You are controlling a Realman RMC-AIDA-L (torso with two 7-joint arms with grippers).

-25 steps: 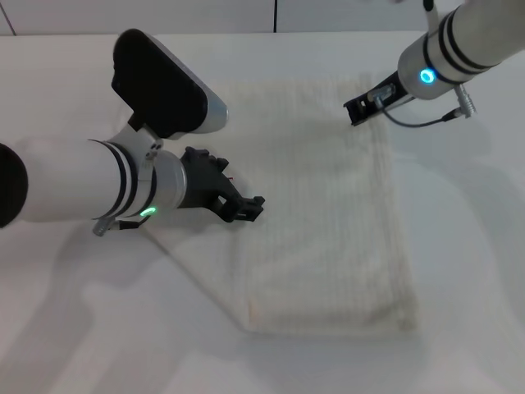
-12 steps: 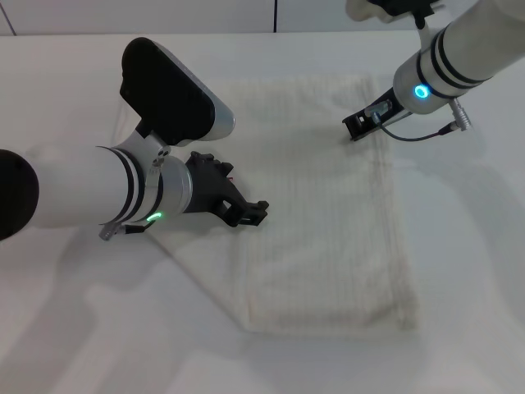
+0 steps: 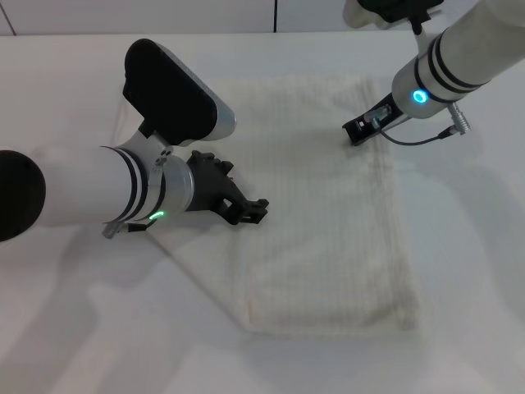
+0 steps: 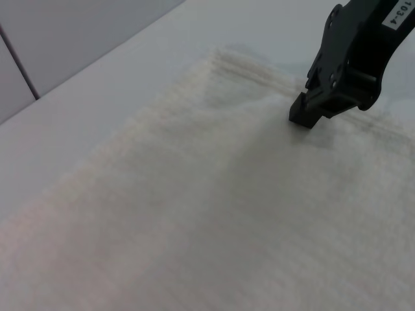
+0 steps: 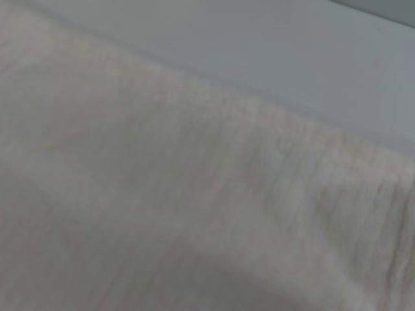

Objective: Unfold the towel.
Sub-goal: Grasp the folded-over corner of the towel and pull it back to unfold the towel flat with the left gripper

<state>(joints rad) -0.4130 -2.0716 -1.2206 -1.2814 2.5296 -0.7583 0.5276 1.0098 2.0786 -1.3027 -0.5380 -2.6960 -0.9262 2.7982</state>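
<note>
The towel [image 3: 328,205] lies on the white bench [image 3: 74,328] in front of me, folded into a tall cream block. A slanted flap of it runs out from under my left arm toward the near corner. Faint ribbed stripes cross the cloth, and a thicker hem runs along the near edge and up the right side.

My left hand [image 3: 246,212] sits low at the towel's left edge, about halfway along it, pointing in toward the middle of the cloth. From my head I see its dark fingers [image 3: 256,205] just over the fabric, but I cannot tell whether they are apart or together, or whether any cloth is caught between them. A small spot of red shows just behind that hand.

My right hand [image 3: 358,130] is at the far right part of the towel, near its far corner, with the tip down at the cloth. In the left wrist view the same hand [image 4: 305,118] appears as a black block whose end meets the towel just inside the far hem. Its fingers are together.

The right wrist view shows only ribbed cloth up close, with the hem [image 5: 272,113] running beside bare bench.
</note>
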